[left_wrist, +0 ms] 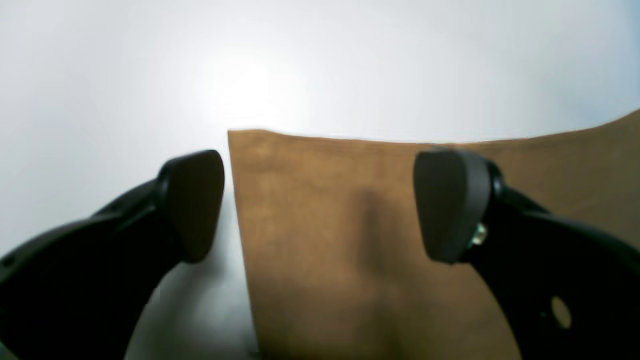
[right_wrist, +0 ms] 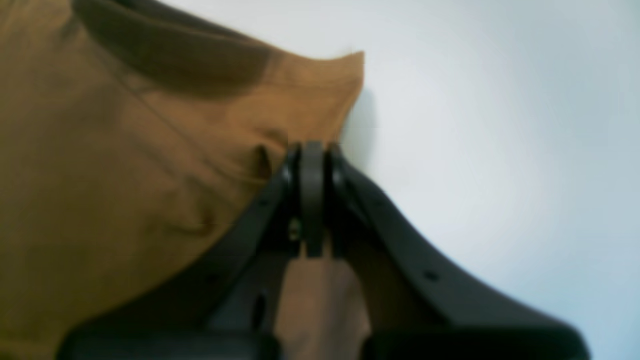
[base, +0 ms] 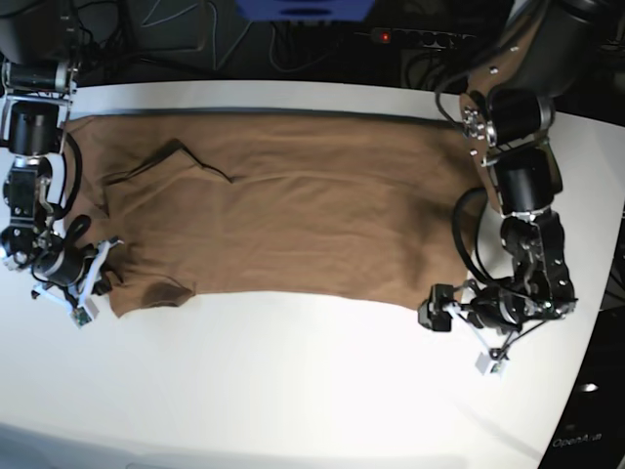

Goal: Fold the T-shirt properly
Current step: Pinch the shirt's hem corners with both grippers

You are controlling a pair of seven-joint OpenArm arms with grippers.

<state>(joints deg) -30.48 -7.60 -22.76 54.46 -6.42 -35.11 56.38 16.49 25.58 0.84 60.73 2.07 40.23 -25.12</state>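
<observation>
T-shirt (base: 283, 220): tan-brown matte cotton, a long flat band across the white bench (base: 293, 391). Left hand (left_wrist: 320, 205) spread wide over its square corner. Right hand (right_wrist: 312, 150) clamped on its puckered edge.

We see the right gripper (right_wrist: 312, 150) pinched tight on the edge of the brown T-shirt (right_wrist: 100, 175), just below a pointed corner of the cloth that stands up against the white table (right_wrist: 500, 125). The fabric bunches into soft wrinkles beside the closed fingers (right_wrist: 312, 200), with a dark shadowed fold near the top left
</observation>
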